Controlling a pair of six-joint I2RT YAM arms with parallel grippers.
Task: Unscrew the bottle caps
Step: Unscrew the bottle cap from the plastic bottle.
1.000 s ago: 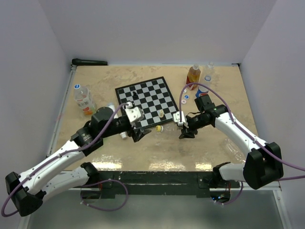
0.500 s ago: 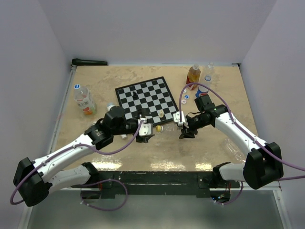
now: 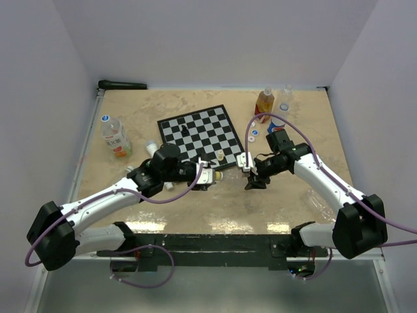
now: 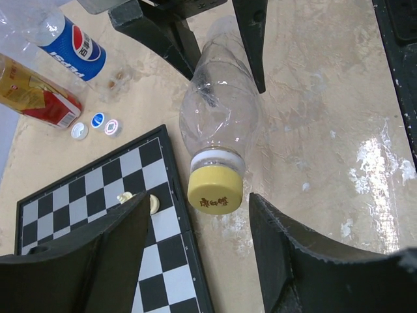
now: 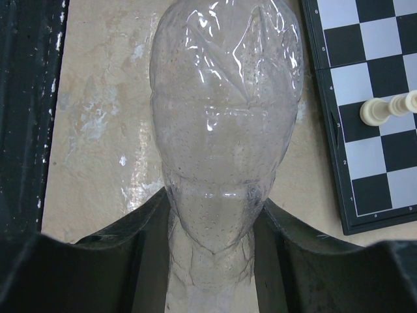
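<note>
Left wrist view: the yellow cap (image 4: 215, 193) sits between the spread fingers of the left gripper (image 4: 197, 195), with a gap showing on each side of it.

It is screwed onto a clear bottle (image 4: 221, 111) held tilted in the air, whose crumpled body is pinched at the other end by the right gripper (image 5: 212, 222). The chessboard (image 4: 85, 215) crowds the spot: its edge runs just beside the cap and passes under one left finger, and one cream chess piece sits on the nearest squares. Beyond the right gripper, three loose caps (image 4: 96, 124) rest on the table (image 3: 293, 202) near a Pepsi bottle (image 4: 68, 42) and an orange-labelled bottle (image 4: 39, 98). Another capped bottle (image 3: 114, 137) sits well apart at the table's left side.
</note>
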